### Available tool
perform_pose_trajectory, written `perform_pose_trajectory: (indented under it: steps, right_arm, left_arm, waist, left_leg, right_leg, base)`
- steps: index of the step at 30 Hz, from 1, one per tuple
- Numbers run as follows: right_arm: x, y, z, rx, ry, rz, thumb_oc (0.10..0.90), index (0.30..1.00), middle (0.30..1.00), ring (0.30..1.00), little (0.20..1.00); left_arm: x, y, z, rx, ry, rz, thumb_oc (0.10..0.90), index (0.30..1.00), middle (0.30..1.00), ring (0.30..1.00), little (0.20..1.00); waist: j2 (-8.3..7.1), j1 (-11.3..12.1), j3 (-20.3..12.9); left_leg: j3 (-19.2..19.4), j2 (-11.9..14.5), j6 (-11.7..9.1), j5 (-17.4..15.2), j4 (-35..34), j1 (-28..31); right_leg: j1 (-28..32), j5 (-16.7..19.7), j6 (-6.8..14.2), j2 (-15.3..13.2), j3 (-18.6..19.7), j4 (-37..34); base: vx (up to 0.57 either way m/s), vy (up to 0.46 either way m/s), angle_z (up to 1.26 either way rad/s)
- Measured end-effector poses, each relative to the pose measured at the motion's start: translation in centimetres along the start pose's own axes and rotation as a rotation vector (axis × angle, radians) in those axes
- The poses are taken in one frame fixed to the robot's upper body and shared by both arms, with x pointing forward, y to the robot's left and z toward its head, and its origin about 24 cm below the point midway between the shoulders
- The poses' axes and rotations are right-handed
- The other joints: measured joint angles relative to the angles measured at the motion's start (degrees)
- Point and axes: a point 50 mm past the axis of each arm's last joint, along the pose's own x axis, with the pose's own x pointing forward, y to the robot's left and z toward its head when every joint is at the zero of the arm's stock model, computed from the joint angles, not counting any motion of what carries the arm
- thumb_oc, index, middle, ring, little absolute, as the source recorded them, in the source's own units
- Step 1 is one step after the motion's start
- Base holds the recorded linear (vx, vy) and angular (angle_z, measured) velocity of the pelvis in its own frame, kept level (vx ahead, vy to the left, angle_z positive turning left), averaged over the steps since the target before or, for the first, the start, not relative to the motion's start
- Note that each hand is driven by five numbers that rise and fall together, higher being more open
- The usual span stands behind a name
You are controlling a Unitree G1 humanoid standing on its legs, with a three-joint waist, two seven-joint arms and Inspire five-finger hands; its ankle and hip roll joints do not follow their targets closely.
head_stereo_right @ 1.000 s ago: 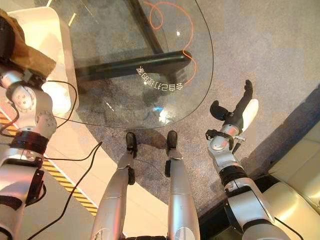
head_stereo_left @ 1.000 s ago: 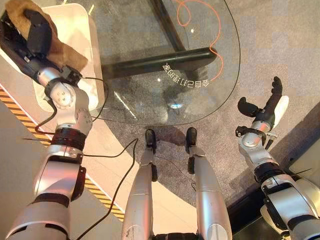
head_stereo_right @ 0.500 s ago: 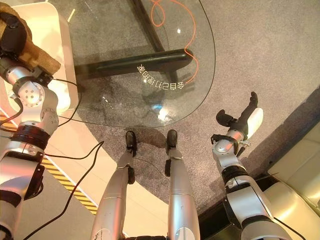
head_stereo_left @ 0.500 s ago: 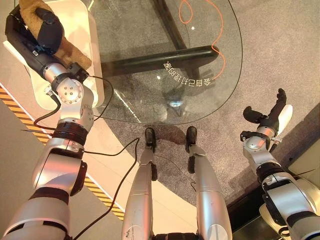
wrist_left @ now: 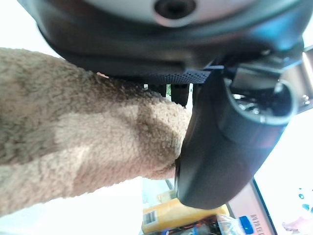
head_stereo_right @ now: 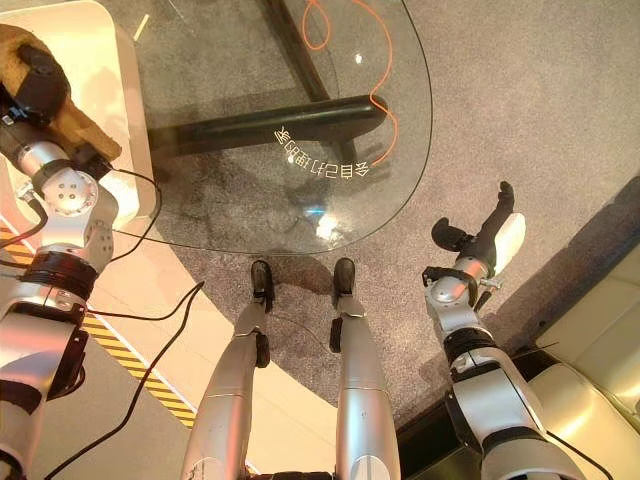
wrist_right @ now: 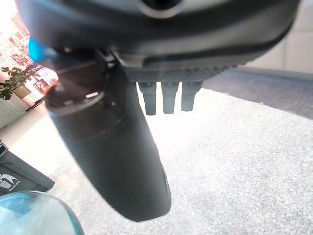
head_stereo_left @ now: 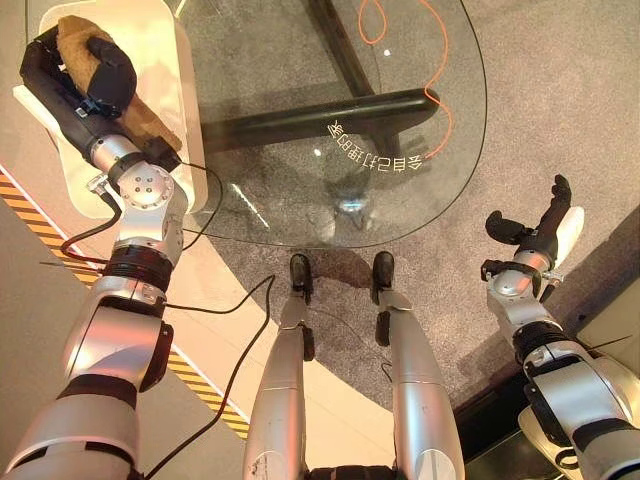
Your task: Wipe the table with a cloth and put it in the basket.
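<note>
A: Where's the cloth point(head_stereo_left: 120, 95)?

B: Over the basket point(head_stereo_left: 170, 60), pinched in the left hand point(head_stereo_left: 85, 75), thumb curled round it.

A: The risk?

B: Its fluffy pile may cling on release, or drape over the rim. The right hand point(head_stereo_left: 530, 235) hangs slack and empty over the carpet.

Both eye views look steeply down from the head at the glass table point(head_stereo_left: 340, 110) and grey carpet point(head_stereo_left: 560, 90), sharing nearly the same scene with the white basket point(head_stereo_right: 95, 60) at the table's left edge. Each wrist view looks along its own hand from very close: left hand point(wrist_left: 230, 142) against the brown cloth point(wrist_left: 73, 147), right hand point(wrist_right: 117, 161) over carpet.
</note>
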Motion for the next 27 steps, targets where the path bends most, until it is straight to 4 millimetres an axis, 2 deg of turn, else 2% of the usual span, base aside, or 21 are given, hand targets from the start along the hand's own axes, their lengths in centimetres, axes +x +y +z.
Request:
perform_pose_trajectory:
  steps: [11,16,27]
  right_arm:
    - [0.0,-0.1,0.0,0.003,-0.005,0.000,0.800,0.900,0.900,0.900,0.900]
    - [0.0,0.0,0.1,0.007,-0.008,0.001,0.800,0.900,0.900,0.900,0.900]
    - [0.1,0.1,0.6,0.021,-0.022,0.006,0.800,0.900,0.900,0.900,0.900]
  left_arm:
    - [0.6,0.7,-0.9,0.136,0.056,0.013,0.100,0.300,0.300,0.300,0.200]
    - [1.2,1.1,-1.2,0.270,0.071,0.026,0.100,0.300,0.300,0.300,0.200]
    - [1.2,1.0,-1.7,0.352,0.100,0.004,0.100,0.300,0.300,0.300,0.200]
  waist:
    - [0.00,-0.04,0.00]
    - [-0.01,-0.13,0.00]
    - [-0.04,-0.34,-0.01]
  left_leg:
    - [-0.09,0.03,-0.17,0.12,0.64,-1.31]
    - [-0.11,0.07,-0.17,0.12,0.65,-1.57]
    - [-0.25,0.06,-0.19,0.12,0.85,-3.51]
  right_leg:
    - [-1.29,0.00,-0.01,-0.02,-0.05,0.69]
    - [-1.47,0.00,-0.02,-0.01,-0.12,0.62]
    - [-3.12,0.02,-0.02,-0.05,-0.13,0.57]
  base:
    - [0.00,0.000,0.00]
    - [0.00,0.000,0.00]
    - [0.00,0.000,0.00]
